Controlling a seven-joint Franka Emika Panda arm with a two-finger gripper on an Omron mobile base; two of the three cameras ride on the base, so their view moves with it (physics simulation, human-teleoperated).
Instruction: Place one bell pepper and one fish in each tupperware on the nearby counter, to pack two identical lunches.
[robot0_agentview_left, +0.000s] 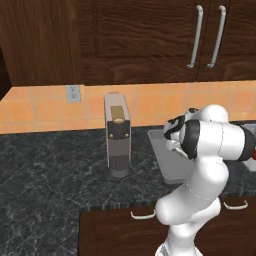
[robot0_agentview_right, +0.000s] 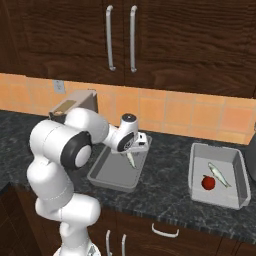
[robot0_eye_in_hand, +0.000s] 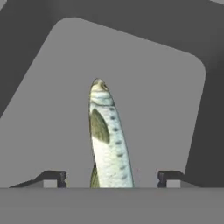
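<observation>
the white arm folds forward over the counter (robot0_agentview_right: 165, 200), its wrist bent down so the gripper (robot0_eye_in_hand: 111, 177) hangs over the nearer tupperware (robot0_agentview_right: 107, 177). the jaws stand released, both fingertips (robot0_eye_in_hand: 54, 177) clear of the fish (robot0_eye_in_hand: 107, 140), which sits midway between them with a gap on either side. the fish's long axis runs straight out from the jaws, head pointing away toward the tray floor; whether it has touched down is hard to tell. well off to the gripper's side, a second tupperware (robot0_agentview_right: 240, 172) holds another fish (robot0_agentview_right: 218, 174) and a red bell pepper (robot0_agentview_right: 208, 183).
</observation>
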